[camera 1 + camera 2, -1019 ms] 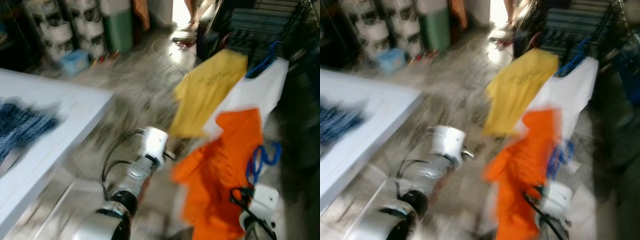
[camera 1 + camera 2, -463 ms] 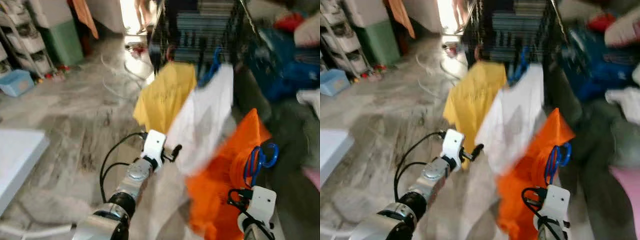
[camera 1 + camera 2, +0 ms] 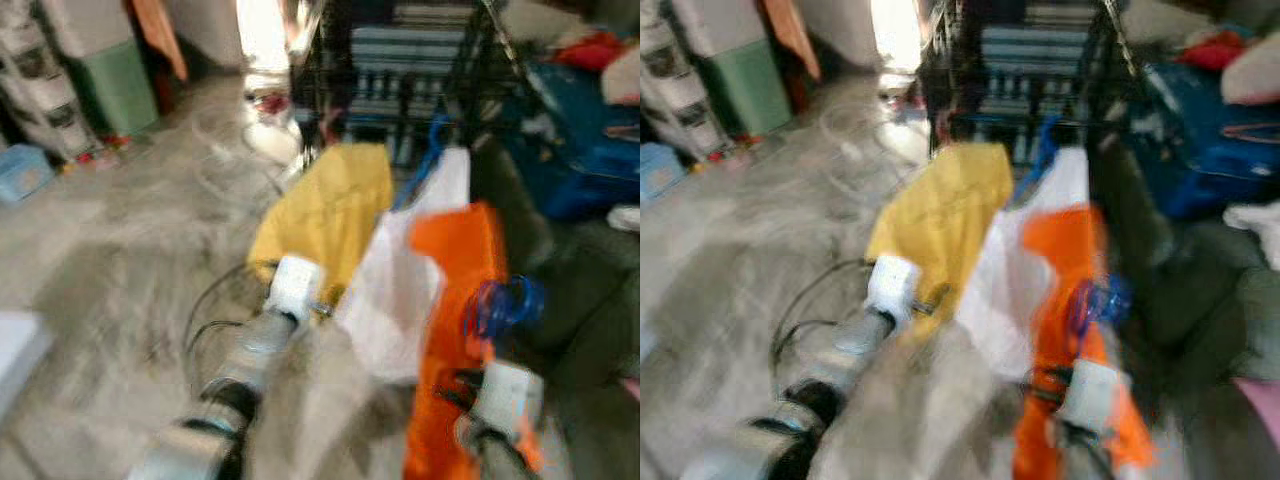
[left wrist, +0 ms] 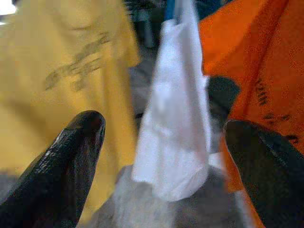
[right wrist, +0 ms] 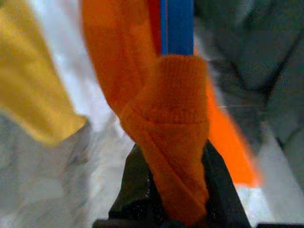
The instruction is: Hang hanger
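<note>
Right gripper [image 3: 500,395], lowest and nearest in the head views, is clenched on the blue hanger [image 3: 500,305] that carries the orange shirt [image 3: 450,300]; in the right wrist view the two black fingers [image 5: 216,190] pinch the ribbed knit collar [image 5: 178,128] and the flat blue bar [image 5: 176,26] rising out of it. Left gripper [image 4: 161,142] is released and holds nothing: its glossy black fingertips [image 4: 71,156] stand wide apart, facing the hanging clothes from just in front.

Handling, as a judgement: the load is light; the hanger is stiff, smooth plastic, while the shirt is soft, limp and free to swing, so a grip at the neck, where cloth and bar are clamped together, gives the most control and leaves the hook free.

Beyond the grippers, a white shirt [image 3: 410,280] on a second blue hanger and a yellow shirt [image 3: 325,215] with a faint print hang side by side from the dark wire rack [image 3: 400,60], the orange shirt close beside the white one. Motion blur softens everything. Mottled grey stone floor [image 3: 130,230] runs back to a green bin [image 3: 118,85] and a bright doorway [image 3: 262,30].
</note>
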{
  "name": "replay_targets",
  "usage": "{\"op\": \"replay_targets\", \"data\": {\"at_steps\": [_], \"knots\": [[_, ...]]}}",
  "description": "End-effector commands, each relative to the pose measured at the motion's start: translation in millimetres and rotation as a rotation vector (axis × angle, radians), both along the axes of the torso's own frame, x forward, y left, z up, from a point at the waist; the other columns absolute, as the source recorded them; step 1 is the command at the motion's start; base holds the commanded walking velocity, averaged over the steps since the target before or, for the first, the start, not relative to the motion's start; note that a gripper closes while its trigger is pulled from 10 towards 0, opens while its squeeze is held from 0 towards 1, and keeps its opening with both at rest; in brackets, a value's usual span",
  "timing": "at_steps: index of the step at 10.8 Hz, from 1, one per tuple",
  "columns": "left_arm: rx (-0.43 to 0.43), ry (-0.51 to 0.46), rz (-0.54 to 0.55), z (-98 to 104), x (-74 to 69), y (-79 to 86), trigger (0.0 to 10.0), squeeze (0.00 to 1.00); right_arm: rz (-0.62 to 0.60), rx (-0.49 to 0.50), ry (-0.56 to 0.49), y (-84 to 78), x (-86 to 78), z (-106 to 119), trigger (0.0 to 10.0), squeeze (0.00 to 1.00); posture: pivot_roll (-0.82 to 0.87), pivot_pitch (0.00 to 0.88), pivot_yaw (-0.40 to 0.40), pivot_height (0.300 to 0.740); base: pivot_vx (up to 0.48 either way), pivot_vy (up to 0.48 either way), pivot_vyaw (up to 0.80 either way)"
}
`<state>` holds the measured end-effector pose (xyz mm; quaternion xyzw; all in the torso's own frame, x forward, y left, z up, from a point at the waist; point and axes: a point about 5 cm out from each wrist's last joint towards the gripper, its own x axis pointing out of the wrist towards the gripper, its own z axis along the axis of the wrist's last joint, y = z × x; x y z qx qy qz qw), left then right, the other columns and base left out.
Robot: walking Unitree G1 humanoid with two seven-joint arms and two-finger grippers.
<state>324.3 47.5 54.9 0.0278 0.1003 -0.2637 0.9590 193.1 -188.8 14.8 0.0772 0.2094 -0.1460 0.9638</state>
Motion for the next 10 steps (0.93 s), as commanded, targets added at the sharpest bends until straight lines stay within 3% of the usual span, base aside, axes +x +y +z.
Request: {"op": "replay_targets", "data": {"at_steps": [1, 10], "knots": [[0.027, -0.017, 0.019, 2.4, 4.8, 12.3, 10.0, 0.0, -0.002, 0.011, -0.043, 5.8, 4.6, 6.7, 10.0, 0.0, -0.04, 0.015, 0.011, 0.74, 0.431, 0.0, 0.0], [0.042, -0.018, 0.027, 2.0, 5.4, 15.5, 10.0, 0.0, -0.023, -0.002, -0.035, 1.4, 3.7, 5.7, 10.0, 0.0, -0.04, 0.022, 0.013, 0.74, 0.423, 0.0, 0.0]]}}
